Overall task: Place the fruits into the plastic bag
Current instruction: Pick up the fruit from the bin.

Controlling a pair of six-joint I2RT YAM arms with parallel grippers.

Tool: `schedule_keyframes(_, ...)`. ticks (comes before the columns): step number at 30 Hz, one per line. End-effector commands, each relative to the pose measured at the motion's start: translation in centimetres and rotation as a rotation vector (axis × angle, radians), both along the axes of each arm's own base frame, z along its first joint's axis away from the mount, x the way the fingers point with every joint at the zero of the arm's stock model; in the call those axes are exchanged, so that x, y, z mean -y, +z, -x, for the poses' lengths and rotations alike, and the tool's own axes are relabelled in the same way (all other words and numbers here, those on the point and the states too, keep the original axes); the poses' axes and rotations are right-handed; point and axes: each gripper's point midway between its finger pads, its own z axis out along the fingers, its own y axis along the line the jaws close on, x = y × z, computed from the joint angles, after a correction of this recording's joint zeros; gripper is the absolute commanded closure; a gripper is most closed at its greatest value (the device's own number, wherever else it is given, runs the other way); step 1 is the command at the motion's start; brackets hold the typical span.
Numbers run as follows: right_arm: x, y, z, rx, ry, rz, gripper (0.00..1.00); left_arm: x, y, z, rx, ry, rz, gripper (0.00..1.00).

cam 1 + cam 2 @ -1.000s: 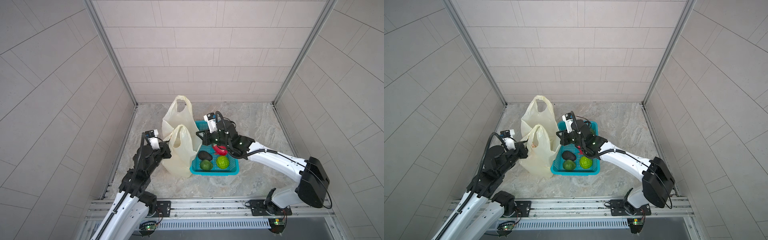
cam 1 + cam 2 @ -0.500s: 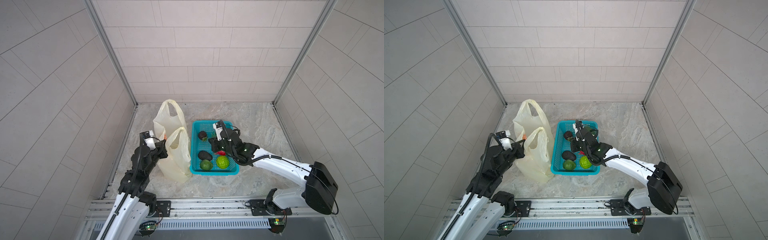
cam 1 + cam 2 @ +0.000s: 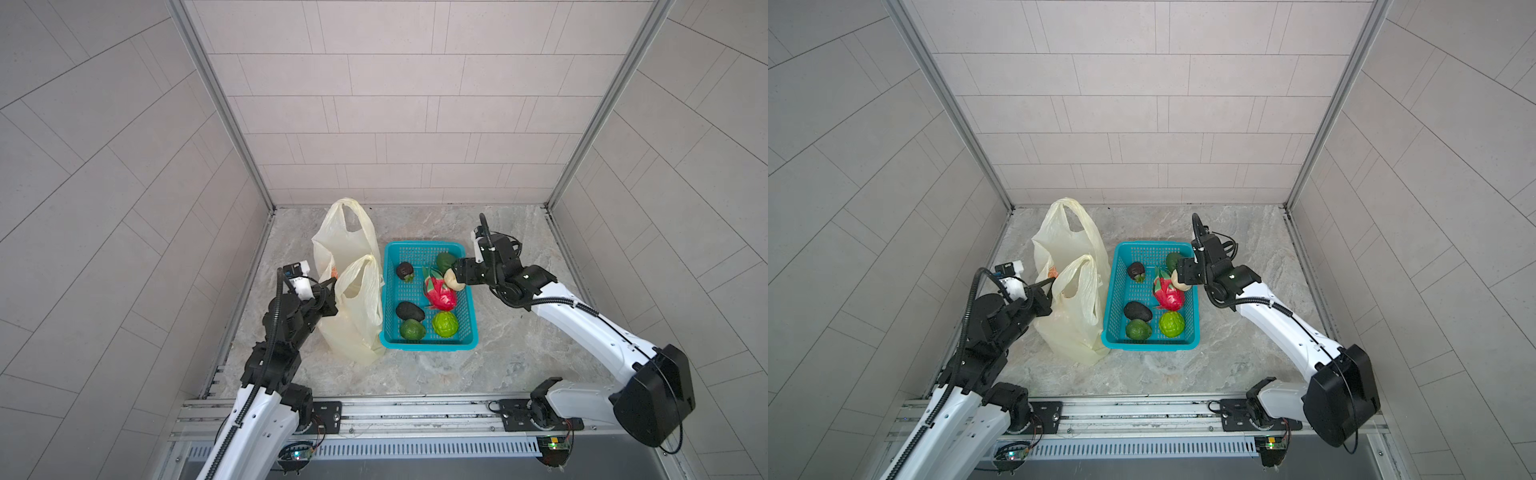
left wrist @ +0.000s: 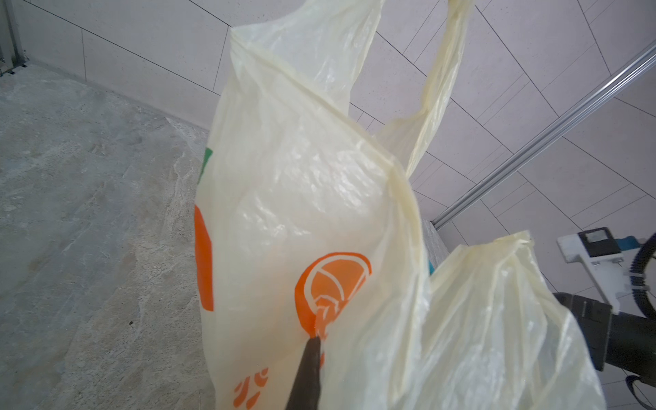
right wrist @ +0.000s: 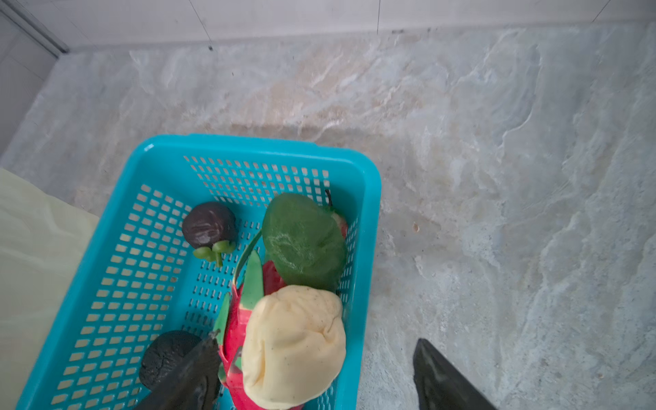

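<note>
Over the right edge of the teal basket [image 3: 424, 249], my right claw [image 5: 317, 336] hangs spread wide and grips nothing. A pale yellow fruit [image 5: 294, 344] lies between its fingers, free of both. It rests on a red-pink dragon fruit [image 3: 440, 293], beside a dark green oval [image 5: 305, 241]. A mangosteen [image 5: 209, 223], a blackish oval [image 3: 409, 311], a green avocado [image 3: 412, 329] and a bumpy light green ball [image 3: 445, 324] also sit in the basket. My left claw [image 4: 314, 342] is pinched tight on the plastic bag [image 3: 353, 316] at an orange print [image 4: 333, 284]. The bag stands just left of the basket.
</note>
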Motion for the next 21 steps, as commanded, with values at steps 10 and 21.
schedule_keyframes(10,0.2,-4.4,1.1,-0.184,0.047,0.125,0.25,1.5,1.4,-0.1,-0.041,-0.079,-0.026,1.0)
schedule_keyframes(21,-0.7,-4.2,0.2,-0.201,0.079,0.138,0.71,1.7,0.8,-0.2,-0.063,-0.084,-0.037,1.0)
